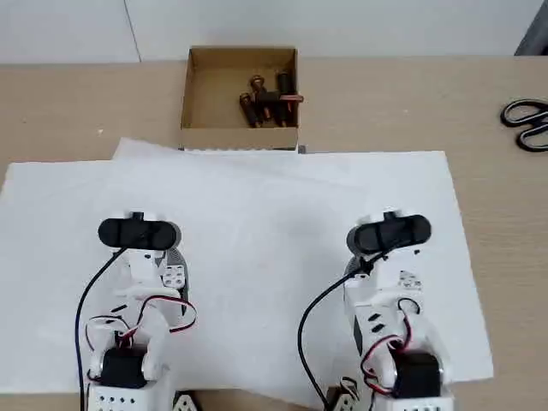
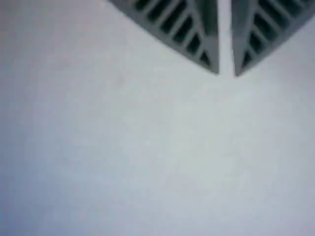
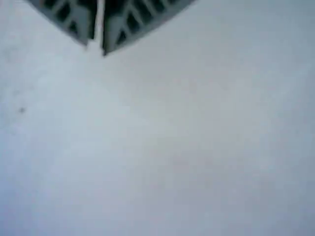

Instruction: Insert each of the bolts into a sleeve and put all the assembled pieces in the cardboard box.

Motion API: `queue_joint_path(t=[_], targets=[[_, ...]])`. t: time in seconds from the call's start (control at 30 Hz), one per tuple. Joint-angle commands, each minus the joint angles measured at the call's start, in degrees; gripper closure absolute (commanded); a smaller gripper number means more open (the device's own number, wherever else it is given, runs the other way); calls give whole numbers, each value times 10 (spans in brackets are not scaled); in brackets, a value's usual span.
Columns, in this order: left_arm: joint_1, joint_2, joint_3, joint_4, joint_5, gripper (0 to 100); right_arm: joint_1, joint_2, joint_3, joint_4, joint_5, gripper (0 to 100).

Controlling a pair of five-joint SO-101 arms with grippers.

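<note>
- A tan wooden table [image 1: 68, 103] runs back to a pale wall [image 1: 360, 26]. Overlapping sheets of white paper [image 1: 274, 214] cover most of its near part.
- The box [image 1: 242, 137], open-topped cardboard, stands on the table at the far edge of the paper, about midway across.
- Several assembled pieces [image 1: 270, 101], dark with copper-coloured parts, lie in a loose cluster on the box floor. They sit in the half of the box nearer the scissors, some touching or crossing one another.
- The scissors [image 1: 527, 122], with black handles, lie on bare table at the far right edge of the high view, well apart from the box.
- Two arms stand at the near edge of the table, folded low over the paper. One arm [image 1: 141, 282] is toward one side of the sheet and the other arm [image 1: 390, 287] toward the opposite side, well apart from each other and from the box. Red and black wires loop around both. The views do not settle which side each arm belongs to.
- The left gripper [image 2: 226, 73] points down at plain paper. Its ribbed grey fingers [image 2: 194, 34] are drawn together, with a thin slit between the tips and nothing held.
- The right gripper [image 3: 95, 49] also hangs over plain paper. Its fingers [image 3: 133, 22] are closed to a narrow line and grip nothing.
</note>
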Motion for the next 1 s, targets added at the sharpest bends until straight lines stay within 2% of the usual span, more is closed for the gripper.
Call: queue_joint_path(t=[0.0, 0.23, 0.97], targets=[[-3, -4, -3, -11, -1, 994, 6, -6, 22, -32, 3, 996], [-3, -4, -3, -11, -1, 994, 6, -13, 110, -75, 3, 996], [-3, -4, -3, -11, -1, 994, 2, -13, 116, -99, 5, 995]])
